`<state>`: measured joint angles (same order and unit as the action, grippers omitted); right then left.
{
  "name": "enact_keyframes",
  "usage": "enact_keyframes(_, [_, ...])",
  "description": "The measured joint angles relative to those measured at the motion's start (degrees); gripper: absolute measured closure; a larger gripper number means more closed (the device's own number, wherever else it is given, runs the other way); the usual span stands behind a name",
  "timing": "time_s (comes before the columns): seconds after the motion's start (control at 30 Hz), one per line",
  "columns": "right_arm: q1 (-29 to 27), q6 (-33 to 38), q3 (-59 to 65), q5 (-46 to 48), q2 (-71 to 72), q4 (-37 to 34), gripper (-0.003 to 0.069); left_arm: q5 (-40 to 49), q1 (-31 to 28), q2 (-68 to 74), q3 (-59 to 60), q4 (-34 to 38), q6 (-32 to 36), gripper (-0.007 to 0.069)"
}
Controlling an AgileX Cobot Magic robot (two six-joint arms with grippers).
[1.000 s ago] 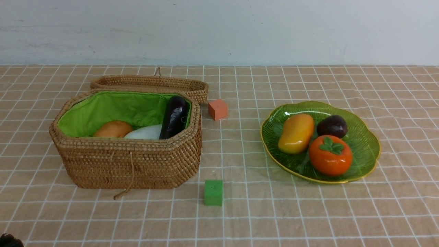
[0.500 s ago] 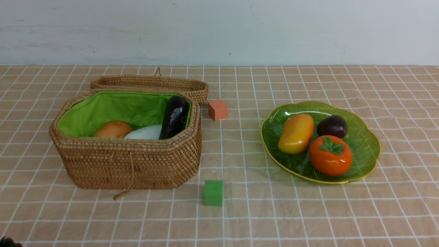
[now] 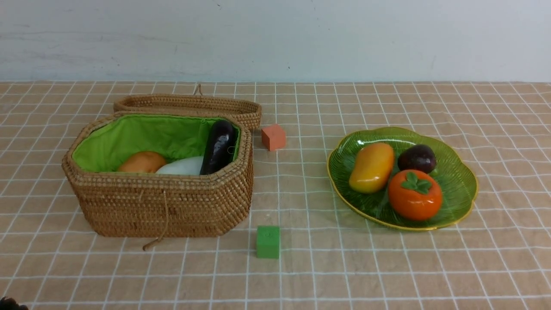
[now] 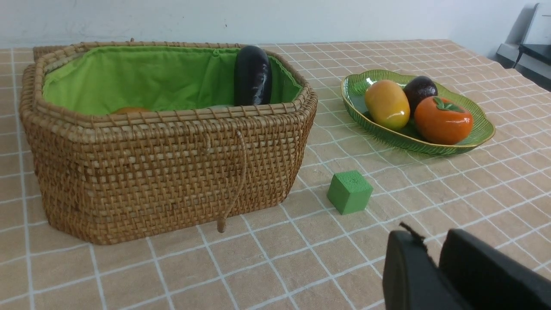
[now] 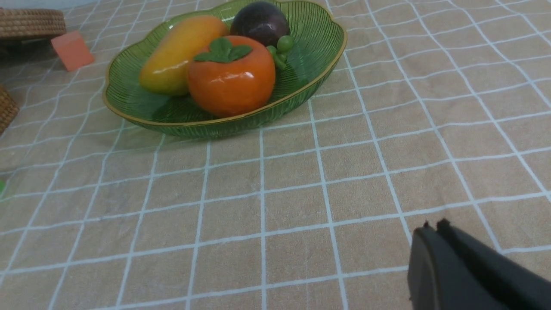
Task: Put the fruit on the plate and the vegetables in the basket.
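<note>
The green glass plate (image 3: 460, 172) on the right carries the fruit: a yellow-orange mango (image 3: 371, 167), an orange persimmon (image 3: 414, 194) and a dark mangosteen (image 3: 416, 158). On the left, the open wicker basket (image 3: 172, 202) holds the vegetables: a brown-orange potato (image 3: 142, 162), a white radish (image 3: 183, 166) and a purple eggplant (image 3: 218, 146) leaning upright. My left gripper (image 4: 432, 241) hangs well above the cloth in front of the basket, jaws slightly apart and empty. My right gripper (image 5: 434, 226) sits shut and empty over the cloth in front of the plate (image 5: 301, 82).
An orange cube (image 3: 273, 137) lies between basket and plate near the basket's lid (image 3: 185, 103). A green cube (image 3: 268, 241) sits on the checked cloth in front. A dark bit of the left arm (image 3: 8, 304) shows at the lower left corner.
The dark bit of the left arm at the lower left corner has slipped slightly further out of the front view. Fruit, vegetables and cubes have not moved.
</note>
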<state>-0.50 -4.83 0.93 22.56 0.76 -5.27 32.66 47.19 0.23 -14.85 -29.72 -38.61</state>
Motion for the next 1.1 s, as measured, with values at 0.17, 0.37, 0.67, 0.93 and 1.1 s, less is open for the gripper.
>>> enact_keyframes(0.17, [0.0,0.0,0.0,0.0,0.0,0.0,0.0669,0.0,0.0,0.0,0.0,0.0,0.0,0.0508])
enact_keyframes(0.37, [0.0,0.0,0.0,0.0,0.0,-0.1,0.0666,0.0,0.0,0.0,0.1,-0.1,-0.1,0.0501])
enact_keyframes(0.67, [0.0,0.0,0.0,0.0,0.0,-0.2,0.0658,-4.0,-18.3,-0.2,0.7,8.1,2.4,0.0586])
enact_keyframes(0.93, [0.0,0.0,0.0,0.0,0.0,-0.2,0.0653,-12.1,-41.4,-1.1,7.9,32.6,30.3,0.0638])
enact_keyframes(1.1, [0.0,0.0,0.0,0.0,0.0,-0.2,0.0648,-10.4,-44.7,-1.1,16.3,36.8,33.2,0.0638])
